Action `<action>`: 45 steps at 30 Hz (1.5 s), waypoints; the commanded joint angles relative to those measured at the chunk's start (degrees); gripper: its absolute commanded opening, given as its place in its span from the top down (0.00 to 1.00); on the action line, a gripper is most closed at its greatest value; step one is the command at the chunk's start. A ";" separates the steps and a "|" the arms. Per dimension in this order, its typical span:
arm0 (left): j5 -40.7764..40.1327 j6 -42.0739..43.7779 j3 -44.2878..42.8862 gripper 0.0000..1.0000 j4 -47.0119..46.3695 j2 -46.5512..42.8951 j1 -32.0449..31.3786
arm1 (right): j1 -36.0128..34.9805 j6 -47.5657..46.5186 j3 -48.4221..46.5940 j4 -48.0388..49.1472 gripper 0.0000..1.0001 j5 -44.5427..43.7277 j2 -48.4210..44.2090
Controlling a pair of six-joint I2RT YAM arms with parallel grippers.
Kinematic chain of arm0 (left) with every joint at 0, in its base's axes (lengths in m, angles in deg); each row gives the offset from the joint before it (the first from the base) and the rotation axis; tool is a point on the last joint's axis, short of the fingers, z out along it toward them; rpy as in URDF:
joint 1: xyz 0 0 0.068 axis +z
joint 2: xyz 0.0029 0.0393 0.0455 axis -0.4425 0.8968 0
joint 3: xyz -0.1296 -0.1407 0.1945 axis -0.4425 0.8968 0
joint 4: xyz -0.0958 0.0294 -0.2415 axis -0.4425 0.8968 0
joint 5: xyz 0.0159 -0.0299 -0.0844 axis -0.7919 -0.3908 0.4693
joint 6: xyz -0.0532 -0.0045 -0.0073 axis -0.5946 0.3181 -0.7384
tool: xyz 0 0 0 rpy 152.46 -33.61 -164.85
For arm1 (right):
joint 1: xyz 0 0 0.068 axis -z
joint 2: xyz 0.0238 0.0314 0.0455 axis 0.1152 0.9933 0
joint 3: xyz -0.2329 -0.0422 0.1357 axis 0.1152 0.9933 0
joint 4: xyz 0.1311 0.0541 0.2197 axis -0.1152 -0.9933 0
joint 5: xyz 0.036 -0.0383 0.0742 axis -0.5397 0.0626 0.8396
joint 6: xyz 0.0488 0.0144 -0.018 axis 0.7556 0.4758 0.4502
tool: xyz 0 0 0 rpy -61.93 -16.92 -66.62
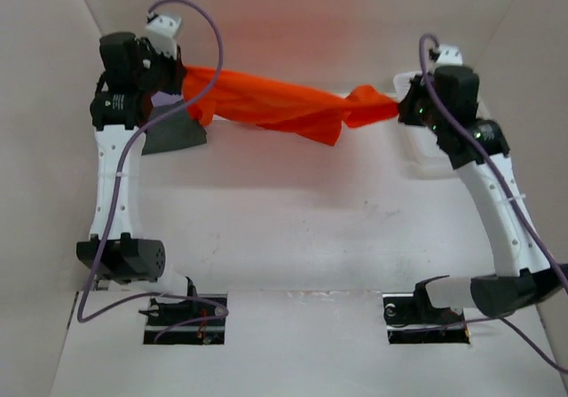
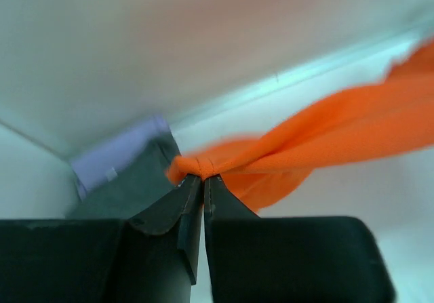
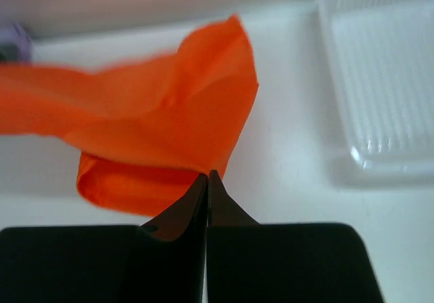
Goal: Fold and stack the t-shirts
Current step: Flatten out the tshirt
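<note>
- Orange shirt (image 1: 275, 104): off the bench (image 1: 293, 228), strung as a twisted band between the two arms across the far half; a loose fold hangs lower right of the middle
- Left fingers (image 2: 193, 185): clenched on a bunched knot at the orange shirt's left end, tips almost together
- Right fingers (image 3: 201, 189): clenched on the orange shirt's right end; the cloth fans out up and to the left from the tips
- Grey shirt (image 1: 173, 135): lying on the bench at far left, beneath the left arm and the orange shirt's left end
- Lavender shirt (image 2: 115, 157): on the far side of the grey shirt and touching it, close to the wall corner; mostly hidden by the arm in the top view
- Basket (image 3: 380, 79): white mesh, on the bench at far right, well below the right fingers, partly covered by the right arm from above
</note>
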 commanded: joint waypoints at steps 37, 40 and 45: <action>-3.56 10.12 41.00 0.57 10.25 8.16 -6.92 | -1.55 9.44 52.73 10.95 1.00 6.32 -11.64; -3.11 8.45 41.80 0.54 8.58 7.72 -5.87 | -2.61 10.41 53.16 11.31 1.00 6.50 -11.29; -1.36 7.48 44.52 0.51 5.68 6.32 -3.41 | -2.78 11.11 54.13 12.19 1.00 6.76 -11.64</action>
